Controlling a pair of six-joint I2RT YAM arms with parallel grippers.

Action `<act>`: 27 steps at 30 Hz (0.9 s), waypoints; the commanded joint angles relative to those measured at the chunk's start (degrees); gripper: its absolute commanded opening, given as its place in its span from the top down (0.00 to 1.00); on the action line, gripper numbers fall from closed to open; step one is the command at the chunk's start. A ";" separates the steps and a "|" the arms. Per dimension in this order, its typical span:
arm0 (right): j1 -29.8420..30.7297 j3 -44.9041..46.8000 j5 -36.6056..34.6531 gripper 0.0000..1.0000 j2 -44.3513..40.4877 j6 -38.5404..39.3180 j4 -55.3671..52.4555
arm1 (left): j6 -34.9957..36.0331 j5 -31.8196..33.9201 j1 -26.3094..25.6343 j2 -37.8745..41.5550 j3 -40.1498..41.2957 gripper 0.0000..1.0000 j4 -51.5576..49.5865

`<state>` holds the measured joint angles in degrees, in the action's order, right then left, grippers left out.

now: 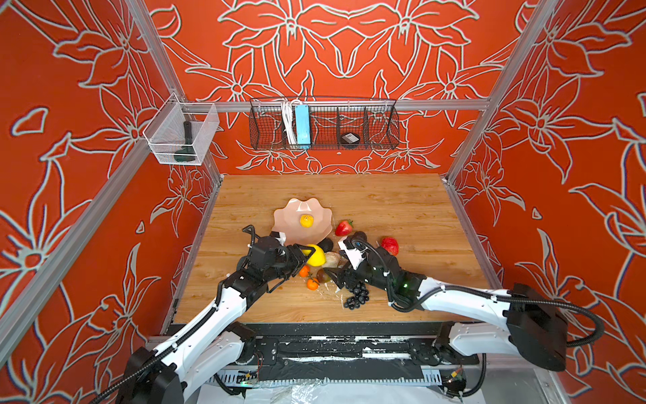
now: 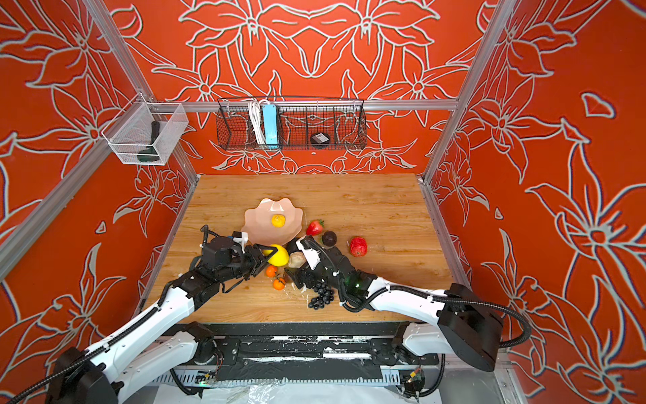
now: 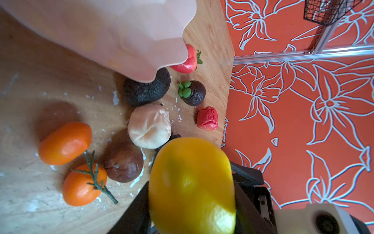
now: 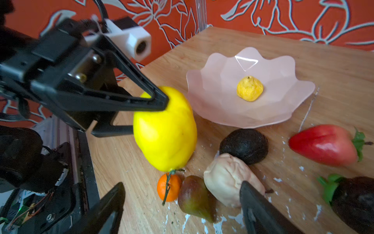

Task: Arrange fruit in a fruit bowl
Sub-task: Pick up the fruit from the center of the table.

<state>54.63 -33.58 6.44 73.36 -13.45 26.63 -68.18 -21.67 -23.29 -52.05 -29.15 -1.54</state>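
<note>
From above: the left gripper had the lemon clamped between half-parted jaws, just beside the bowl's near rim. One small yellow fruit sat in the bowl's middle. The rest lay on the table: strawberry, oranges, grapes.

Left wrist: the lemon filled the foreground, with the avocado just beside the bowl.

Right wrist: the right gripper was spread wide and held nothing. The fig and cream piece lay just ahead between its fingers.
</note>
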 commanded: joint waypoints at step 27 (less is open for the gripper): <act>-0.05 -5.41 10.54 0.34 10.03 -1.36 10.13 | -12.39 -5.55 0.17 3.99 4.71 0.52 8.21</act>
<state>54.19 -36.71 15.03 82.89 -15.07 35.22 -79.24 -26.04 -23.18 -47.81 -25.06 3.38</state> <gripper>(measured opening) 0.660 0.535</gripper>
